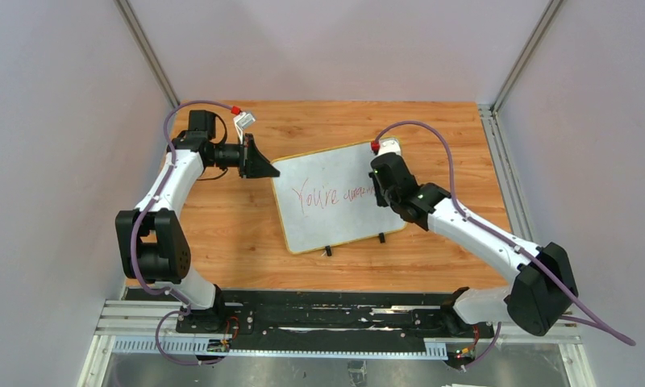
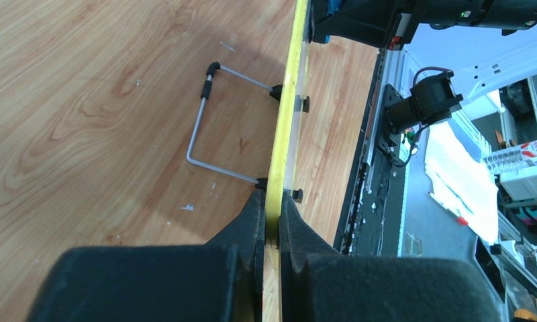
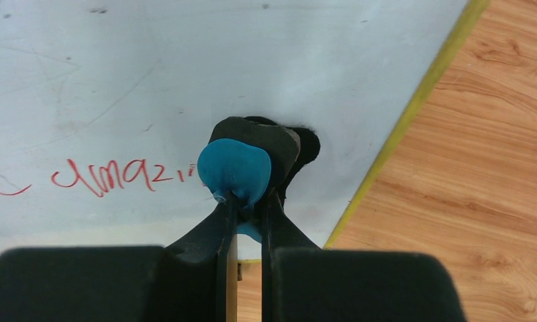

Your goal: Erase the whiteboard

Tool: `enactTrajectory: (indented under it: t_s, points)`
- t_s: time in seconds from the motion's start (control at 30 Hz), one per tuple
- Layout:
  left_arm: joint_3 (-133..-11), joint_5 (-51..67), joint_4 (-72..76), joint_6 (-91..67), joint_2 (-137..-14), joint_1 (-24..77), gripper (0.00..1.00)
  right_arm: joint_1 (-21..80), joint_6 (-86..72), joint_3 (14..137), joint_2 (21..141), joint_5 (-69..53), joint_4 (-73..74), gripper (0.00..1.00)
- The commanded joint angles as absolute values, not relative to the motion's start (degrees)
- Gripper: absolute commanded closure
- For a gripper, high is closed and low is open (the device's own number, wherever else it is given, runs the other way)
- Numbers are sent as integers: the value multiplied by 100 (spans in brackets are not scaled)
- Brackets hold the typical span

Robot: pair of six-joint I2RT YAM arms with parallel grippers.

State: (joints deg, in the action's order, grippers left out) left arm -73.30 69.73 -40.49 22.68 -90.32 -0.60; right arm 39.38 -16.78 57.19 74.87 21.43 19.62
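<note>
The whiteboard [image 1: 335, 230] lies on the wooden table [image 1: 222, 226], in the middle of the top view, turned a bit crooked. Red writing [image 1: 318, 196] runs across its middle.

The left gripper [image 1: 264, 169] sits at the board's upper left corner. In the left wrist view its two fingers are squeezed together on the thin yellow rim [image 2: 287, 100], with the rim pinched between them. It is probably holding the board there so it cannot slide while it is being rubbed. That is a guess, but it fits the job.

The right gripper [image 1: 377, 192] is over the right side of the board. In the right wrist view its fingers are pinched tight on a small blue and black eraser [image 3: 235, 169]. The eraser seems to press on the white face, just to the right of the last red letters [image 3: 118, 176]. It looks ready to rub toward the words. The end of the last word is already partly wiped; the rest is still there to wipe.

Two little black clips [image 1: 329, 251] sit on the board's lower edge. A bent metal wire [image 2: 205, 127] joins to them and rests on the wood in the upper middle of the left wrist view. It looks like a stand. Whether the board lies flat or is lifted a little cannot be told.

No box, cup or tray shows on the wood, so nothing is kept inside anything.
</note>
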Motion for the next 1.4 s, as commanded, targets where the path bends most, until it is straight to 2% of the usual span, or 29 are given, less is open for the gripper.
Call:
enactTrajectory:
  t_s: [0.0,0.27,0.73,1.13,1.37]
  points:
    - [-7301,6209,-4252,2600,-9002,-26,100,4231,-1780,5899,7769,1705,1718,99]
    - [-7358,6216,-4247,2580,-9049,-26,100,4292,-1930,5977,8144,1711,1705,99]
    - [-7396,6241,-4244,2578,-9110,-26,100,4290,-2366,5038,7298,1862,1932,99]
    - [-7508,6297,-4570,2847,-9182,-26,100,4131,-1820,5882,7944,2244,1843,99]
    - [-7475,6313,-4571,2854,-9174,-26,100,3894,-1515,6262,7821,2438,1844,99]
